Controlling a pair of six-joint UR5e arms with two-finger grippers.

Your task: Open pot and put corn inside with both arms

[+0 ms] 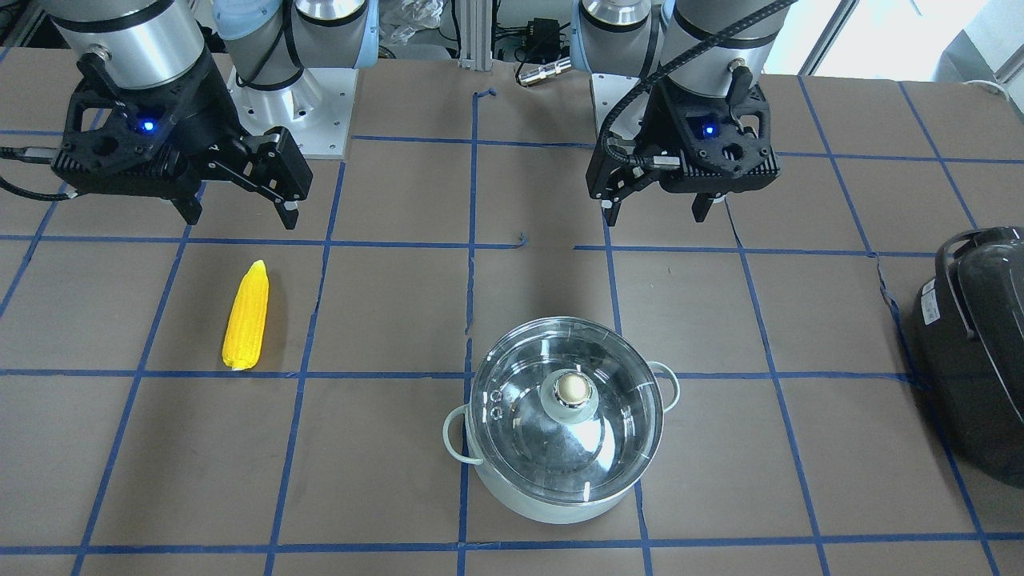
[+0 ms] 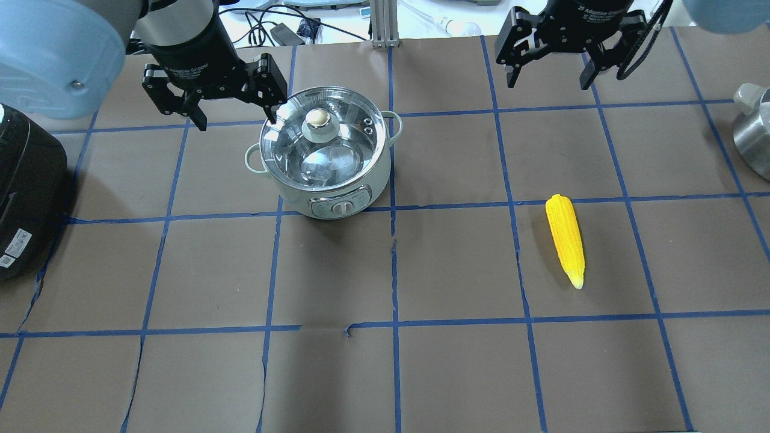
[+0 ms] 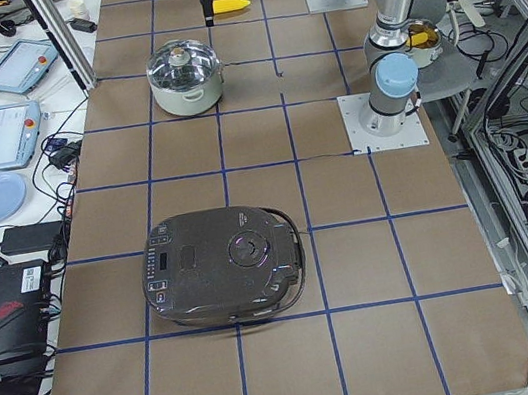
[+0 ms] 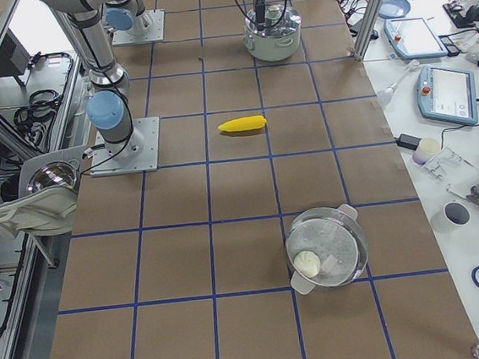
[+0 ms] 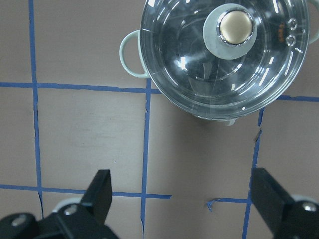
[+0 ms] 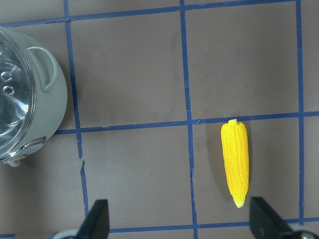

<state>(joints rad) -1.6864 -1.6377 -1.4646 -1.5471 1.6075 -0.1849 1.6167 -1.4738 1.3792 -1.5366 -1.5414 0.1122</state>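
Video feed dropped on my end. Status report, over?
Left gripper open, empty. Right gripper open, empty. Lid on pot; corn lying apart, untouched. Black cooker off to the side, not in the way.

The table [image 1: 400,200] carries 2 pots: 1 lidded mint pot [image 1: 552,508] and 1 steel pot [image 4: 340,236]. There is 1 corn [image 1: 246,316] and 1 black cooker [image 3: 225,265]. 2 arms show, the left arm [image 1: 712,32] and the right arm [image 1: 128,40], with 2 end effectors: the left end effector [image 1: 658,214] and the right end effector [image 1: 240,218].

Downward wrist cameras, pot [image 5: 219,64] in both
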